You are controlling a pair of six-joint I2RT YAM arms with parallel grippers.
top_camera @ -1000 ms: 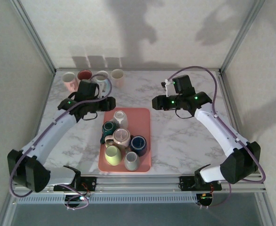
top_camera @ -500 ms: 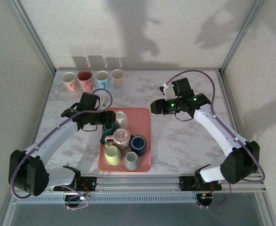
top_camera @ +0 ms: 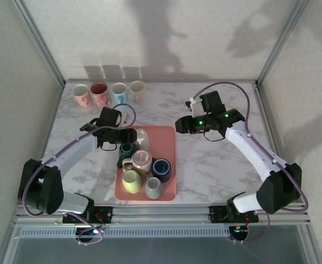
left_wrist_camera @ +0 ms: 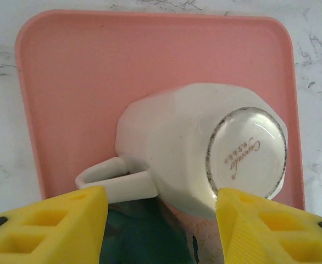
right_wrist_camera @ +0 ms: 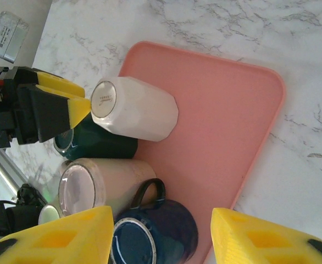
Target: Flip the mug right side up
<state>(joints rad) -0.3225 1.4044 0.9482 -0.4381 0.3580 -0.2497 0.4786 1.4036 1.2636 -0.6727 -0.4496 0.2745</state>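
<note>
the white faceted ceramic mug isn't upright. it's tipped over on the pink plastic tray with its round stamped base facing the left wrist camera. its handle pokes out toward the lower left of that frame. in the top view the mug sits at the upper end of the tray, a bit left of the middle. its lower side lies right against a dark teal mug.

the left gripper is down low at that mug. its yellow jaws stand roughly half open, one by the handle and one by the rim of the base, and they have hold of nothing. from the right wrist you can see one yellow fingertip just beside the base of the mug; can't tell if it's actually touching.

the right gripper hangs just off the tray's upper right corner, also about half open with nothing in it.

further down the tray there's a pinkish beige mug, a navy mug, a lime green mug and a grey mug, all bunched together. four upright mugs line the upper left edge of the white marble worktop.
</note>
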